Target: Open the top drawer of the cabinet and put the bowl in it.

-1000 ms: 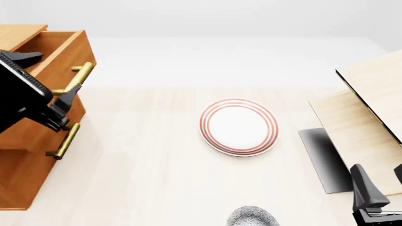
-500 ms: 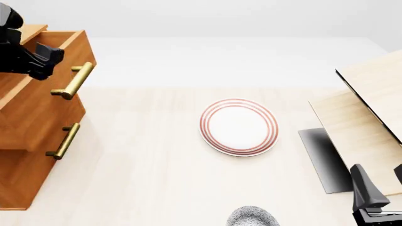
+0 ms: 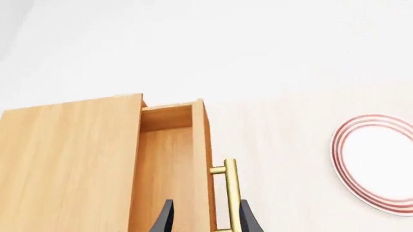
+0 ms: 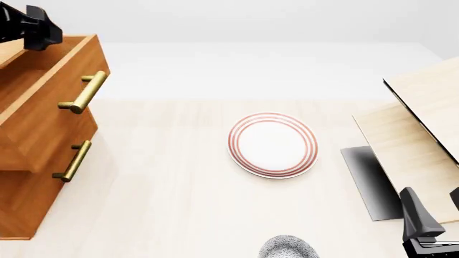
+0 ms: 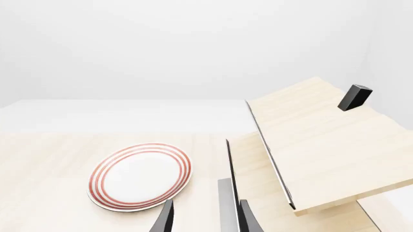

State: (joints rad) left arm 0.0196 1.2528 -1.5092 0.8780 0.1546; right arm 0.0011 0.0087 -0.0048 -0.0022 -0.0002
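The left gripper (image 4: 32,27) is hanging at the far left corner of the front view, above the cabinet (image 4: 29,161), with its fingers (image 3: 165,220) standing apart and nothing lying between them. In the left wrist view those two dark tips are straddling the front edge of the top drawer (image 3: 171,169), which is standing pulled out with its inside showing bare wood. One brass handle (image 3: 231,193) is running just beside one fingertip, not gripped.

The right gripper (image 4: 430,226) is sitting low at the near right corner of the front view, its fingers likewise parted and holding nothing.

Counting things: one cabinet on the left, two brass handles showing in the front view, the upper one (image 4: 85,92) on the open drawer and a lower one (image 4: 73,160) beneath it. One white plate (image 4: 273,144) with red rings is lying flat near the table's middle. One speckled bowl (image 4: 288,248) is resting at the near edge of the table (image 4: 165,204), partly cut off by the frame, well apart from the cabinet. One pale wooden structure (image 4: 420,129) is occupying the right side.

Bare tabletop is stretching between the cabinet and the plate, and between the plate and the bowl.
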